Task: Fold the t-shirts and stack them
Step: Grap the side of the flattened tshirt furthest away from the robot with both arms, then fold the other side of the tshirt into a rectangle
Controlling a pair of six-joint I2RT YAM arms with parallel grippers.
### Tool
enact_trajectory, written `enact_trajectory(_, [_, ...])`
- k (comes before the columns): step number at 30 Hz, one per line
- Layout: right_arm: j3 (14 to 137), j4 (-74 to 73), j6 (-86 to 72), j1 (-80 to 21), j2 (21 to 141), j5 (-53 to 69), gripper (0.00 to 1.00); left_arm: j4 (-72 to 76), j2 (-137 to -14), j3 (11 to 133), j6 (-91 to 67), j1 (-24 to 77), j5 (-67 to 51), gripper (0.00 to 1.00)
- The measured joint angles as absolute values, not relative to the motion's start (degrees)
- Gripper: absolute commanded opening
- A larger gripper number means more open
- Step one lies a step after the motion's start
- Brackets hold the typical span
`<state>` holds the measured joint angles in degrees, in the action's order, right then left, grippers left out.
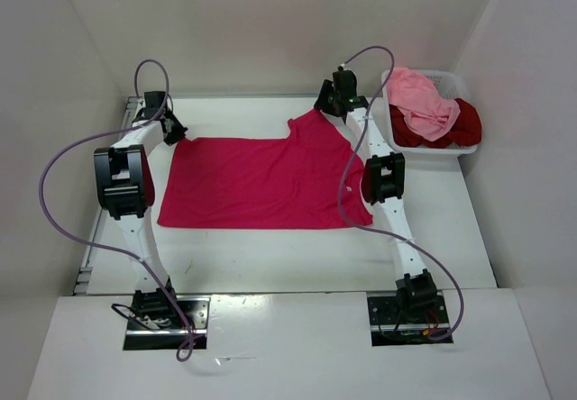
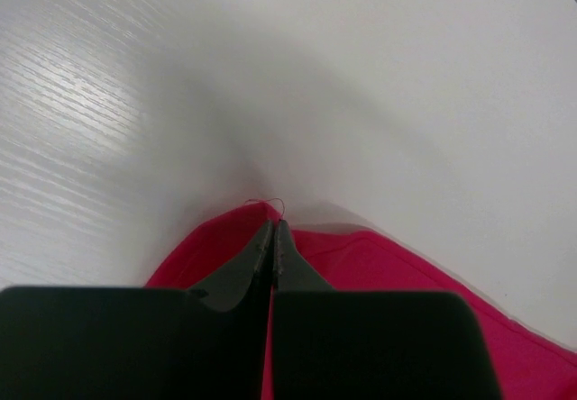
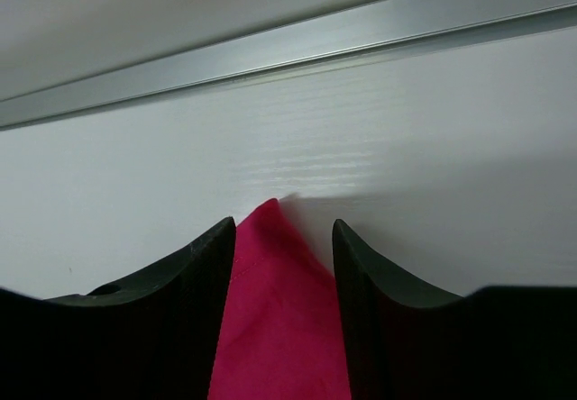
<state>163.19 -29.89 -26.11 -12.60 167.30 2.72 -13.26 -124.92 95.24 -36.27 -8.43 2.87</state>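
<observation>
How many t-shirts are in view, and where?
3: crimson shirt spread on the table; light pink shirt atop dark red shirt in the basket, far right. Others may hide beneath.

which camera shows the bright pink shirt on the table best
The top external view: it shows the whole bright pink shirt spread flat on the table. The left wrist view shows only a corner pinched in the shut left gripper; the right wrist view, one corner between the fingers of the open right gripper.
</observation>
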Motion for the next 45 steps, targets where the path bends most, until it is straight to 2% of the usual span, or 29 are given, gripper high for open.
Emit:
enact_trajectory(3, [163.2,-29.3,-27.3,-12.6,167.7,3.9,0.51,-13.3,-124.9,95.2,-36.3,-8.3,2.5,0.00])
enact_trajectory(7, [163.2,-28.6,-28.5,-12.6,168.2,5.5,0.43,-13.2,-124.9,95.2,-36.3,-8.2,2.2,0.00])
enact_trajectory(8, [163.2,-28.5,-28.9,-12.6,168.3,6.0,0.39,-13.2,-124.9,95.2,-36.4,-8.2,2.2,0.00])
enact_trajectory(12, [163.2,-28.5,-30.2,-12.6,168.3,7.3,0.11,-13.2,-124.9,95.2,-36.4,-8.2,2.2,0.00])
enact_trajectory(15, [163.3,-28.7,-31.0,-12.6,168.3,7.8,0.03,-13.2,-124.9,95.2,-36.4,-8.2,2.2,0.00])
enact_trajectory(22, [165.1,-32.9,-30.0,-12.5,166.8,8.4,0.01,-13.3,-121.1,92.2,-36.4,-8.2,2.3,0.00])
enact_trajectory(24, [162.3,-34.9,-29.3,-12.3,163.6,9.8,0.01,-13.0,-119.7,91.6,-36.3,-8.2,2.2,0.00])
enact_trajectory(27, [155.1,-37.2,-28.5,-12.3,156.1,12.3,0.01,-12.4,-117.8,90.5,-36.2,-8.2,2.1,0.00])
enact_trajectory(36, [121.8,-36.3,-25.8,-12.0,127.7,14.6,0.01,-12.3,-115.5,86.1,-34.6,-8.8,0.6,0.00])
enact_trajectory(40, [107.5,-35.3,-25.5,-11.9,119.5,14.4,0.01,-12.1,-114.7,82.8,-34.7,-10.5,-1.0,0.00])
enact_trajectory(45, [95.3,-34.5,-25.6,-11.8,112.4,14.3,0.01,-12.1,-110.5,78.5,-34.9,-11.4,-2.1,0.00])
